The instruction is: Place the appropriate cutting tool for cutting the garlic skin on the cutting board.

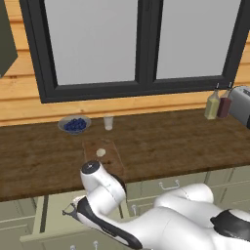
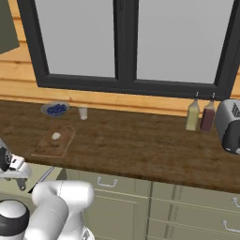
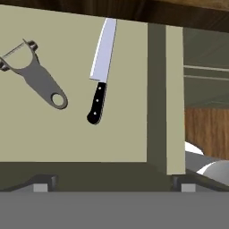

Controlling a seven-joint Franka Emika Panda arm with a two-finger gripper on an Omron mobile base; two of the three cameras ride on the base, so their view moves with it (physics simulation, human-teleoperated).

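Observation:
Inside the open drawer point(image 3: 120, 134) lies the knife point(image 3: 101, 71), black handle toward me and silver blade pointing away. To its left rests the grey Y-shaped peeler point(image 3: 38, 76). My gripper point(image 3: 112, 184) hovers above the drawer, open, its fingertips wide apart and nothing between them. The hand point(image 1: 71, 211) hangs below the counter's front edge, left of the arm. On the countertop the brown cutting board point(image 1: 110, 161) carries the small pale garlic point(image 1: 100, 153). From the right, the board point(image 2: 49, 146) and the garlic point(image 2: 56, 136) sit at the counter's left.
A bowl of blueberries point(image 1: 74, 124) and a glass point(image 1: 108, 122) stand behind the board. Two bottles point(image 1: 218, 105) and a toaster point(image 1: 240, 105) are at the counter's far right. The dark counter edge point(image 3: 134, 11) overhangs the drawer's far end.

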